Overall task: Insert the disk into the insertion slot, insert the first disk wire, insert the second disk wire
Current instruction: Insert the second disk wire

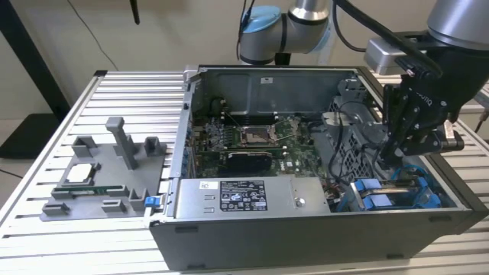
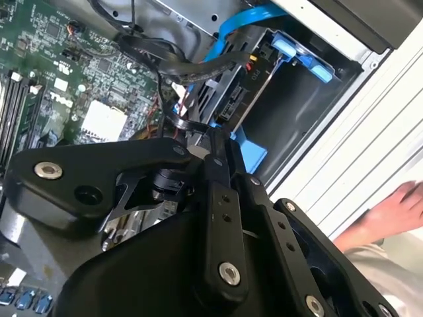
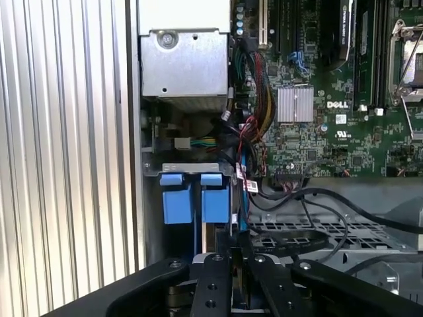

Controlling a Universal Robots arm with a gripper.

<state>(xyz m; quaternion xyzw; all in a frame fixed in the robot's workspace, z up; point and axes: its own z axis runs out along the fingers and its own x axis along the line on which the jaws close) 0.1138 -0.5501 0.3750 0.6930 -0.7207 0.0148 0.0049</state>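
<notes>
Scanning from the exterior view's left: a ribbed aluminium table carries a grey plastic fixture tray with an upright post, blocky holders and a flat processor-like chip, set near the table's left edge with open slats all round it. Just beside the tray stands the open computer case, grey sheet metal, its top side open. Inside, the green motherboard lies flat on the case floor; the grey labelled power-supply box runs along the front wall. Black cables loop between the board and the right-hand bays, crowding that gap.

At the case's front right corner sits the insertion slot, a narrow grey metal bay with bright blue tabs at its edge. The disk, in its blue plastic carrier, appears seated in it; in the first wrist view two blue tabs stand side by side at the bay mouth, tight between the case wall and a bundle of red and black wires.

The gripper, matte black with bolted links, hangs above the slot, close to the right case wall. Jaw state: closed. A blue flat cable arcs near the bay. A person's hand rests on the table outside the case.
</notes>
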